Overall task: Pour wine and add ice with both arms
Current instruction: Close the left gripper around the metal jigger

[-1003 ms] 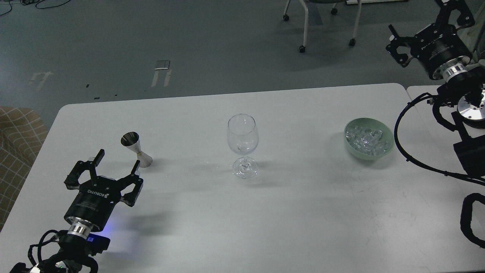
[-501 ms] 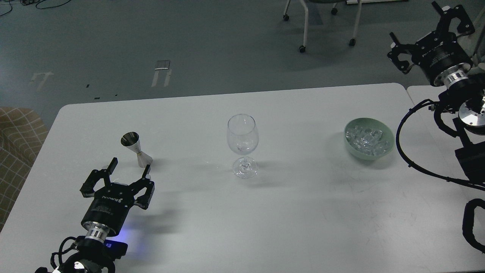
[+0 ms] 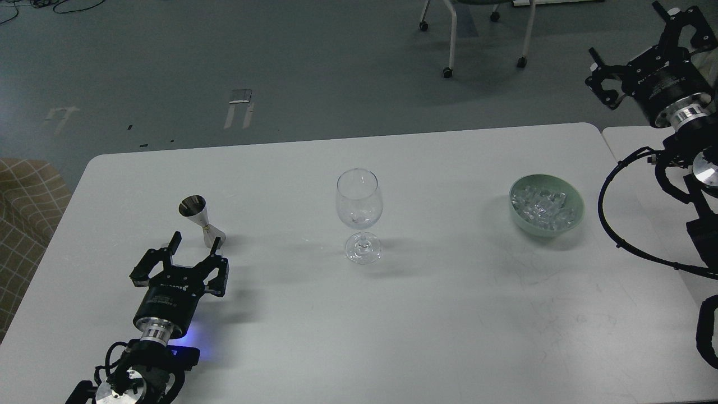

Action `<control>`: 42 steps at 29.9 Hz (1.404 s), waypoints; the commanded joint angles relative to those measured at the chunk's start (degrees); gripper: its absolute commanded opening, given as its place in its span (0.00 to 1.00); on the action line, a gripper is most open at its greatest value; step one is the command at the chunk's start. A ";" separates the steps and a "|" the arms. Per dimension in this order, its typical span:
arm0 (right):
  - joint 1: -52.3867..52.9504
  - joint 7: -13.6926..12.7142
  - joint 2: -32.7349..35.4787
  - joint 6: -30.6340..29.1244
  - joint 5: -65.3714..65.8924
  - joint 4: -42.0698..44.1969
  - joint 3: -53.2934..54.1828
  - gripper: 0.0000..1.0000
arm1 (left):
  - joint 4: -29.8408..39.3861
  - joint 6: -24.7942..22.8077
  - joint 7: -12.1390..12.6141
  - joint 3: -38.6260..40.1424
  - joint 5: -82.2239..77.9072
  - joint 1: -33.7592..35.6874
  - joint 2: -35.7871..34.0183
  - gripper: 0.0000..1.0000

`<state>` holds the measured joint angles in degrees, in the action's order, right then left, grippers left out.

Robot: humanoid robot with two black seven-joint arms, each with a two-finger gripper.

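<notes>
white surface; left hand spread, empty, near steel jigger: light, slick, grip waist; right hand open, empty

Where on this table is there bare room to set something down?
Bare table across the whole near edge, between wine glass and green bowl of ice, and behind the glass to the far edge. Crowded only at the left: left gripper, jaws open, sits close to the metal jigger.
</notes>
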<state>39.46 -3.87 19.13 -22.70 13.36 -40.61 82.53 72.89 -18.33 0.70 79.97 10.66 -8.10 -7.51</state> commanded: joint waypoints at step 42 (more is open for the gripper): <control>-0.96 0.00 0.47 0.02 0.00 0.01 0.00 1.00 | -6.79 10.68 3.08 3.52 0.06 9.41 -0.31 0.48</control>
<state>38.51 -3.87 19.61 -22.68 13.36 -40.61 82.53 66.56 -7.80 3.68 83.72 10.81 0.67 -7.83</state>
